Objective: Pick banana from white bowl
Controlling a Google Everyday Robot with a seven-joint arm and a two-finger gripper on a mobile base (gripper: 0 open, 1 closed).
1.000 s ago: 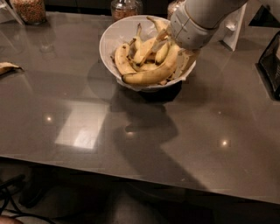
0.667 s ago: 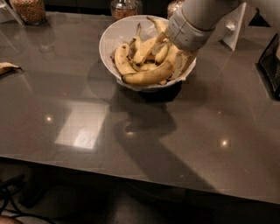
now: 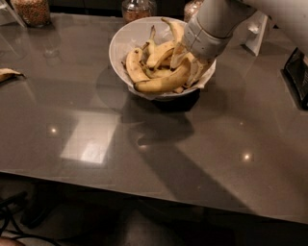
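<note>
Not much to report on movement tbh. Compared with a second ago, the arm is basically parked in the same spot and the pile of bananas point(image 3: 161, 82) looks the same, none lifted or shoved around that I can see. The gripper point(image 3: 191, 61) is down inside the white bowl point(image 3: 120, 43), on its right side, buried among the fruit with the pale wrist cuff sticking out above the rim. It's hidden by the bananas, so I can't tell if it's got hold of one or is just sitting there.

The bowl sits toward the back middle of the dark table point(image 3: 144, 158), and most of the bananas are in it, a loose heap with one long one lying across the front.

My read: it's at the grab stage, and since nothing has come up yet, the pick isn't done. The next bit would be closing on one banana and lifting straight up. The risk is that the heap is tangled, so a neighbour could get dragged along or the bowl tipped.

There are also glass jars point(image 3: 138, 8) along the back edge and the end of a banana at the far left.
</note>
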